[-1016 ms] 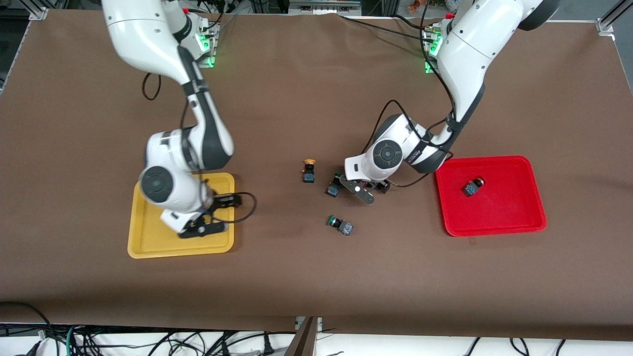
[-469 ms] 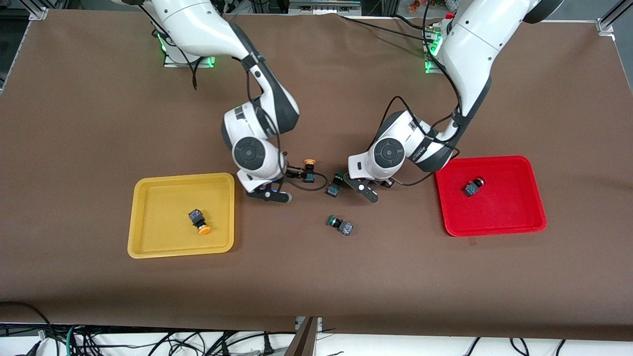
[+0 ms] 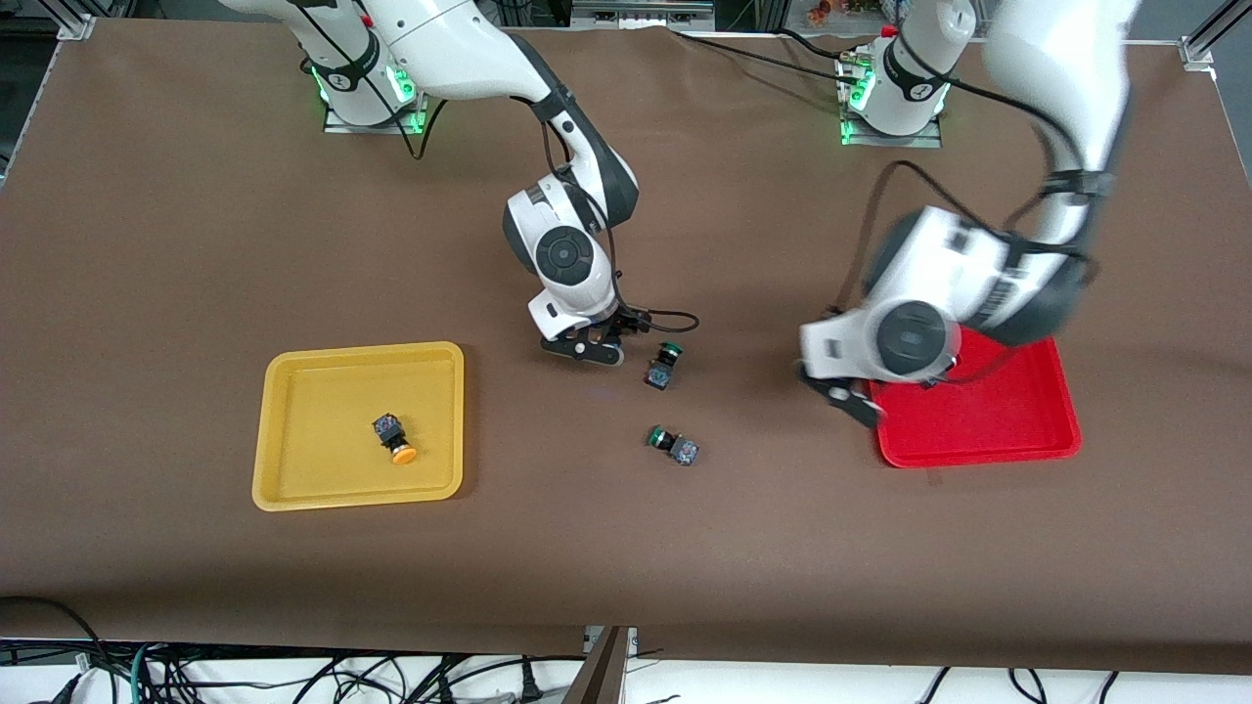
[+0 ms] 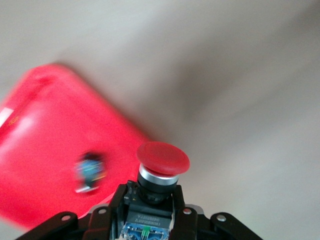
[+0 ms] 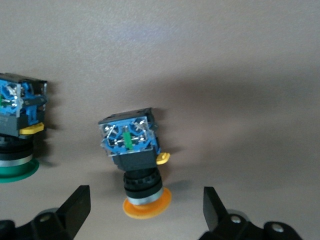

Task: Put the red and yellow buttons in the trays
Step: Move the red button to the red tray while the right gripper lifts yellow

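Left gripper (image 4: 150,220), clenched on a red button (image 4: 162,165), hangs over the red tray's (image 3: 1017,430) edge at frame right; right gripper (image 5: 145,210), released, straddles a yellow button (image 5: 137,165) at surface centre

text: none legible | labels: switch body print unreadable

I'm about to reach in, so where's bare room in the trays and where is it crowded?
Yellow tray: bare around its lone button. Red tray: bare along the camera-side rim; the left gripper holds a red button over its corner. Crowded mid-table: open right gripper over a yellow button, two green buttons.
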You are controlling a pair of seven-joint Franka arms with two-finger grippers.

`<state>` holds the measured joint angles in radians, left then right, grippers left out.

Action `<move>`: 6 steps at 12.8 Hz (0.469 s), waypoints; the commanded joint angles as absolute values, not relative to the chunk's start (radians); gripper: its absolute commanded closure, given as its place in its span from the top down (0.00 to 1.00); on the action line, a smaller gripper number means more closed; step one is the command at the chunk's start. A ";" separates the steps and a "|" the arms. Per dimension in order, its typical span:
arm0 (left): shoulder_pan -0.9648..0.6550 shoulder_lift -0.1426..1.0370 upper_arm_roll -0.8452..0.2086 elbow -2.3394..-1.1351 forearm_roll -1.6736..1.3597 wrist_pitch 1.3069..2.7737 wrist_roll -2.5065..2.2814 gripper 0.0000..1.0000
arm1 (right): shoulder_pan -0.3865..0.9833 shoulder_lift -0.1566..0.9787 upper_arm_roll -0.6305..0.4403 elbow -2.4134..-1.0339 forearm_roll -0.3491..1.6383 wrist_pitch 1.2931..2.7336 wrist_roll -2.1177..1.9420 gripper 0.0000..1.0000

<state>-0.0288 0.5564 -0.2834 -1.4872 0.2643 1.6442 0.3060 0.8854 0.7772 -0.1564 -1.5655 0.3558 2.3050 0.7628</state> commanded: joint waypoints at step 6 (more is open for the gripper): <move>0.279 0.715 -0.296 -1.526 0.347 1.927 0.741 0.95 | 0.893 0.770 -0.173 -1.605 0.356 2.330 0.716 0.21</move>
<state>0.3054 0.7329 -0.2780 -1.5061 0.3119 1.9220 0.7379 0.8865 0.7844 -0.1633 -1.5785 0.3551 2.3119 0.7423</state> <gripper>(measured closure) 0.604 0.485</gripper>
